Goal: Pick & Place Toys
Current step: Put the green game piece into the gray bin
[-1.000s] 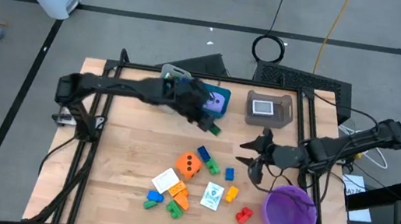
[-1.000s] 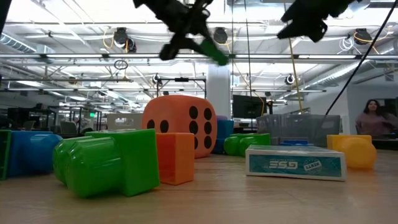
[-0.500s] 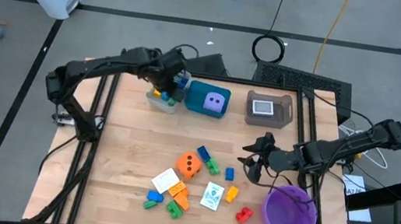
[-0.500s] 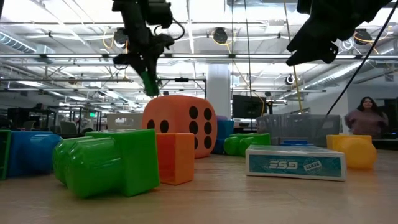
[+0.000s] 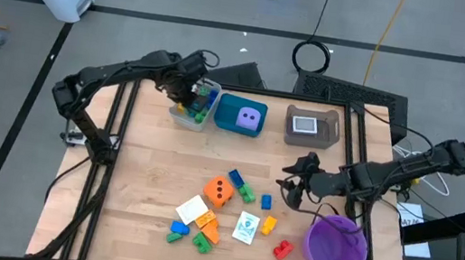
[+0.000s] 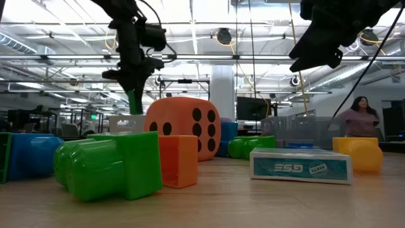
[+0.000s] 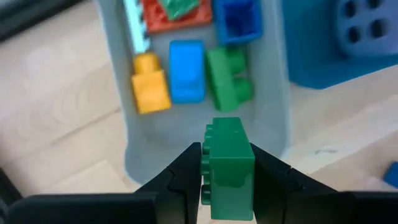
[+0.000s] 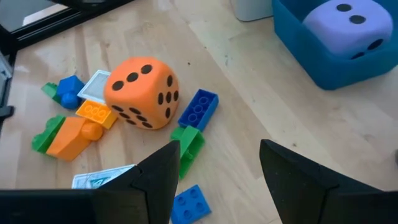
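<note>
Looking straight down from the high view, the left gripper (image 5: 188, 96) hangs over the grey tray (image 5: 177, 114) at the table's far left, beside the teal tray (image 5: 228, 111) with the purple die (image 5: 251, 120) in it. The right gripper (image 5: 290, 187) hovers above bare wood near the purple bowl (image 5: 336, 245), just right of the loose toys: the orange die (image 5: 219, 190), picture cards (image 5: 245, 228) and scattered bricks (image 5: 204, 232).

From the low view, the left gripper (image 6: 133, 81) points downward with a green brick (image 6: 134, 101) hanging from its tip, above and left of the orange die (image 6: 182, 127). A card box (image 6: 300, 166) lies on the wood to the right, and a person (image 6: 359, 118) stands far back.

Through the left wrist view, the two fingers (image 7: 180, 179) are closed narrowly on the green brick (image 7: 228, 163), held above the grey tray's (image 7: 273, 124) open end, where yellow, blue and green bricks already lie.

Through the right wrist view, the fingers (image 8: 158, 174) stand well apart and hold nothing, above the orange die (image 8: 141, 93) and a blue brick (image 8: 198, 109).
</note>
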You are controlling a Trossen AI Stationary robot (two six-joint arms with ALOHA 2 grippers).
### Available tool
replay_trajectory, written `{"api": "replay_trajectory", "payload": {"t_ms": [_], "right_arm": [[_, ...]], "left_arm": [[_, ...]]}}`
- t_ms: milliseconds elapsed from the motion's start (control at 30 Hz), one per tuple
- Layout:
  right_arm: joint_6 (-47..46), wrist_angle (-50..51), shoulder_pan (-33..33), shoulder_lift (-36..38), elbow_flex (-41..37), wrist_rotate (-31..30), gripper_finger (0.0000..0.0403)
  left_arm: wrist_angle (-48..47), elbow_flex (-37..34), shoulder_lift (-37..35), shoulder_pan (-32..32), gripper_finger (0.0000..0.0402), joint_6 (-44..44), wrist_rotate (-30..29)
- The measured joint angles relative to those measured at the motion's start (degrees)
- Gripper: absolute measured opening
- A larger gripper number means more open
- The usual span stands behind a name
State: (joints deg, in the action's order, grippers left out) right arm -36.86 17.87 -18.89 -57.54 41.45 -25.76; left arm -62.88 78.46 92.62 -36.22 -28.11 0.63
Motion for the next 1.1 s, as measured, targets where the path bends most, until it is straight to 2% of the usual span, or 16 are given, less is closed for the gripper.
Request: {"api": "replay_trajectory", "payload": {"t_ms": [300, 900, 1100], "right_arm": [[0.0, 0.0, 3.2, 0.0, 0.0, 0.1, 0.0212], [0.0, 0.0, 4.3, 0.0, 0.0, 0.3, 0.0212], [0.0, 0.0, 4.6, 0.0, 0.0, 0.3, 0.0212]], "left_arm": [[6.3, -7.0, 0.0, -1.4, 0.0108, -0.7, 5.7], [19.4, -13.8, 0.0, -1.8, 0.0108, -3.5, 8.4], [21.1, -15.0, 0.0, -1.7, 0.0108, -3.1, 8.4]]}}
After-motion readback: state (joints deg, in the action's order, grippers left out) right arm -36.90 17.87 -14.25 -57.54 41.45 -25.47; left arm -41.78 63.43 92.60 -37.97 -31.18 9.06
